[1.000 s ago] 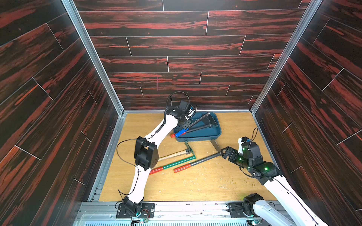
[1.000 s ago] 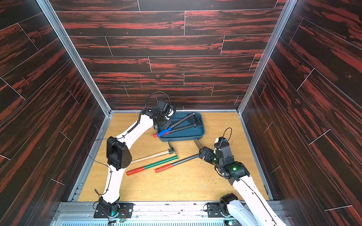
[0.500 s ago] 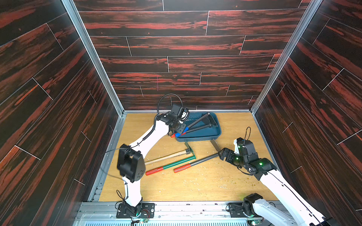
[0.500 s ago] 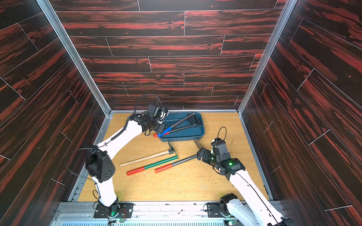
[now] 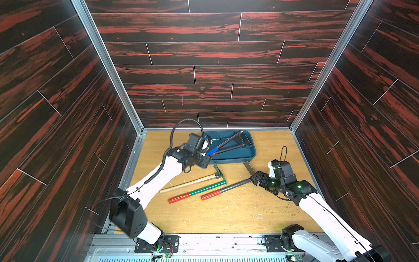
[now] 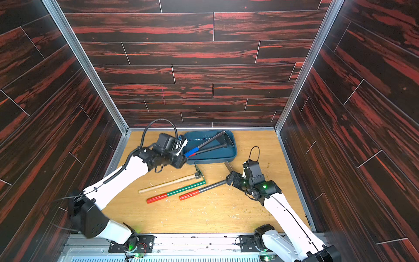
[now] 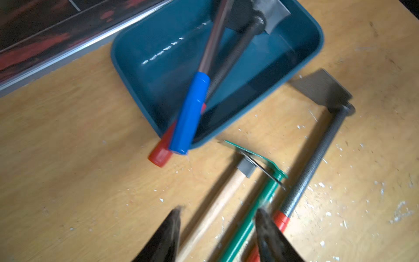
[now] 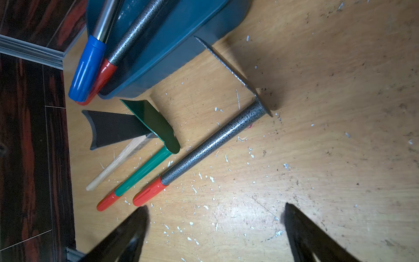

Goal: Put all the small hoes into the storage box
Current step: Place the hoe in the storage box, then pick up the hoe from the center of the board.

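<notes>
Small hoe with the blue grip (image 7: pixel 190 113) is found in the storage box (image 5: pixel 233 160), its grip overhanging the rim beside a red-gripped hoe (image 7: pixel 161 152). The left gripper (image 7: pixel 218 209) has been drawn back from the box, jaws apart and empty; that placement is judged complete. The right gripper (image 8: pixel 215 206), spread wide and empty, has been brought toward the grey-shafted hoe (image 5: pixel 231 186) on the table (image 5: pixel 226 215). A green-shafted hoe (image 5: pixel 206 187) and a wooden-handled hoe (image 5: pixel 188 183) lie just beside it.

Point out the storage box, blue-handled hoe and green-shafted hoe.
storage box (image 5: pixel 235 160): in a top view, near wall.
blue-handled hoe (image 7: pixel 190 113): left wrist view, blue grip.
green-shafted hoe (image 8: pixel 143 170): right wrist view, green shaft.
</notes>
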Controlling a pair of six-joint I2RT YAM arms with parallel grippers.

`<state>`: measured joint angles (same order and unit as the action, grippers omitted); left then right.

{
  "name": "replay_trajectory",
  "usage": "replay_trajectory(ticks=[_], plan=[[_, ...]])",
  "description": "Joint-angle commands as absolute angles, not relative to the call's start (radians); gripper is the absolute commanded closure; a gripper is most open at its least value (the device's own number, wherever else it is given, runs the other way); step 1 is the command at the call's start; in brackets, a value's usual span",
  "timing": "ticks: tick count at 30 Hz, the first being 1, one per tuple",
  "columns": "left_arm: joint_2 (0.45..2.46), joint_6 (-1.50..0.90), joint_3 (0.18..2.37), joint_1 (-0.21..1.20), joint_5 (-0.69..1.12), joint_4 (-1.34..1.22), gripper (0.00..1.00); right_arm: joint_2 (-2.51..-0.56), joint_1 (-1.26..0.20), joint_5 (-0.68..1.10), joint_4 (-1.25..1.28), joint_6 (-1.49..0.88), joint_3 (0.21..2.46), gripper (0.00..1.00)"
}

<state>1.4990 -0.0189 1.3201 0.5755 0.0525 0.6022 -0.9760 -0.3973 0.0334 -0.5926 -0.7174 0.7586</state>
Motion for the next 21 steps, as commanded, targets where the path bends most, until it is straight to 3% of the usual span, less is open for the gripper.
replay_trajectory(ticks=[1,21], plan=[[1.424,-0.062,1.249,0.607,0.074,0.584,0.43,-0.989,-0.396,0.057,-0.619,-0.719,0.790,0.04],[1.357,-0.093,1.050,0.779,0.095,0.521,0.38,-1.051,-0.396,0.121,-0.656,-0.712,0.874,0.04]])
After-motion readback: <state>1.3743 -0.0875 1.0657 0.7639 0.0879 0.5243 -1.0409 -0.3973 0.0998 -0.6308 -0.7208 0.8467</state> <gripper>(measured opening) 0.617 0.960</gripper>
